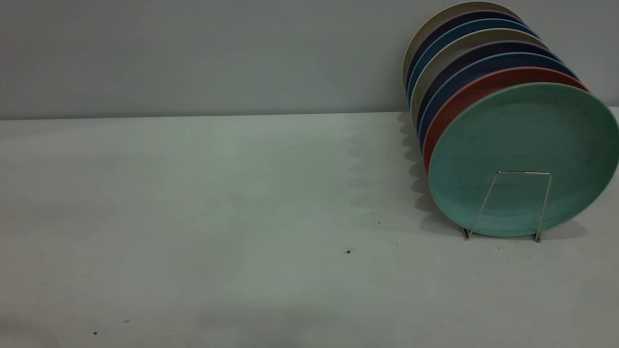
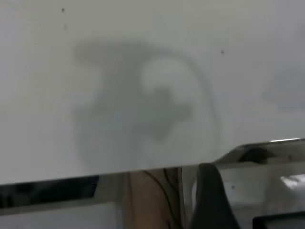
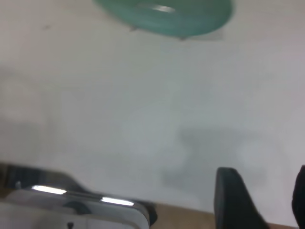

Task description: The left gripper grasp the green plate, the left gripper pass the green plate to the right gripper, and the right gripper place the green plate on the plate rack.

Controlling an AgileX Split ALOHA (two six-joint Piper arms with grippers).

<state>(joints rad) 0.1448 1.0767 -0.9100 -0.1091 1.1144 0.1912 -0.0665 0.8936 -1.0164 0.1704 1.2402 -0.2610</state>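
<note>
The green plate [image 1: 522, 154] stands on edge at the front of the plate rack [image 1: 524, 172], leaning back against the other plates behind the rack's front wire loop. It also shows far off in the right wrist view [image 3: 164, 16]. Neither arm shows in the exterior view. My right gripper [image 3: 264, 174] is open and empty, high over the white table near its edge, far from the plate. My left gripper [image 2: 209, 191] shows only partly in the left wrist view, over the table's edge, and holds nothing that I can see.
Behind the green plate the rack holds a salmon-pink plate [image 1: 464, 96], several blue plates [image 1: 483, 63] and beige ones. The white table [image 1: 193, 217] runs left of the rack to a grey back wall. A few small dark specks [image 1: 348, 251] lie on it.
</note>
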